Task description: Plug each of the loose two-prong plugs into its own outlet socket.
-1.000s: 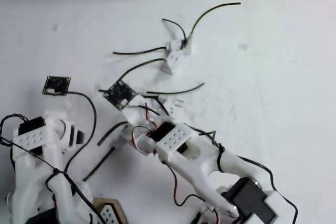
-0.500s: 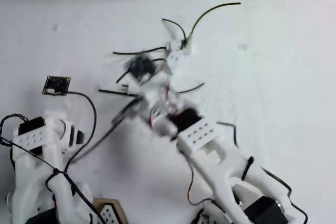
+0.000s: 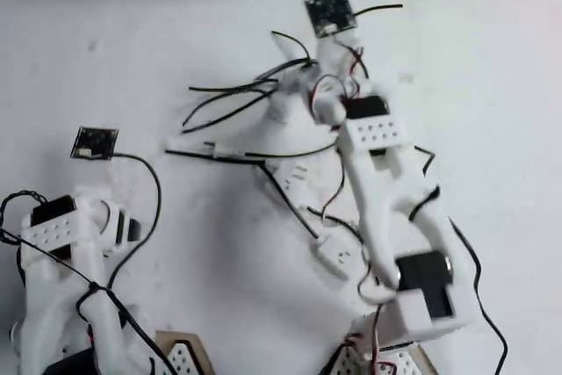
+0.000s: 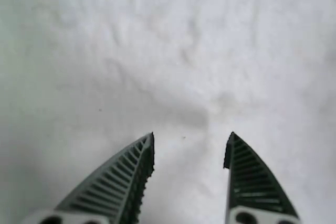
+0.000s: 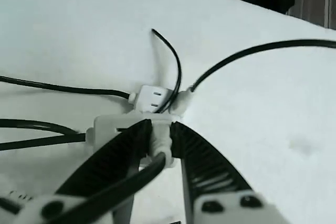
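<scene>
On the white table [image 3: 492, 85], right end effector [image 5: 163, 126] grips a plug [image 5: 160, 142]; left end effector [image 4: 191, 136] gapes

Table [image 3: 500, 85]: bare from 1 to 4 o'clock and at 10 o'clock.
Obstacles: black cables [image 3: 230, 88], 11 o'clock; right gripper [image 5: 160, 129] clamping white connector [image 5: 107, 125], 12 o'clock; right arm [image 3: 386, 191], centre to 5 o'clock; left arm [image 3: 61, 252], 8 o'clock.

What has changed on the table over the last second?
The right gripper swung from the near middle of the table to the far side and is now shut on a white plug beside a socket. The black cables shifted with it. The left gripper stayed put, open.
</scene>
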